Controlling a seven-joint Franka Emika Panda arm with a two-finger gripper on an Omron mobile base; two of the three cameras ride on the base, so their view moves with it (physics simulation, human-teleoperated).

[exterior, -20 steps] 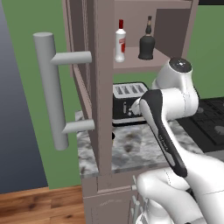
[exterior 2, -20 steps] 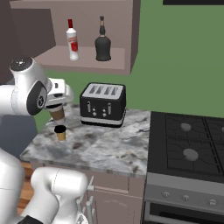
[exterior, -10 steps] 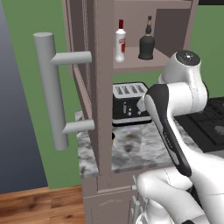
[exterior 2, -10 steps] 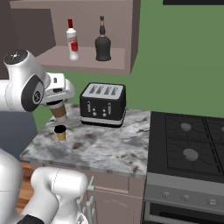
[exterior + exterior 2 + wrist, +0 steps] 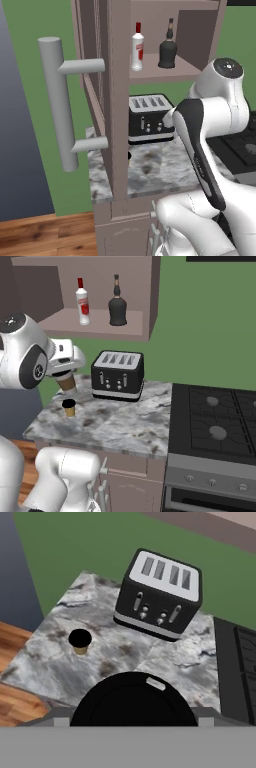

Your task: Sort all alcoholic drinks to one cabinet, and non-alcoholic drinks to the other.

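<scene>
My gripper hangs over the left end of the counter, shut on a tan cup. The cup's black lid shows large in the hand view. A second small tan cup with a black top stands on the counter just below it. Higher up, the open wall cabinet holds two bottles on its shelf. They are a slim clear bottle with red cap and a squat black bottle. The cabinet's door stands open with its grey bar handle facing out.
A black four-slot toaster sits on the marble counter, right of the cups and under the cabinet. A black stove adjoins the counter on the right. The open door stands out over the counter's left end.
The arm's elbow has swung a little up and to the right in the left base view. The held cup has hardly shifted, and the bottles and the counter cup have stayed put.
</scene>
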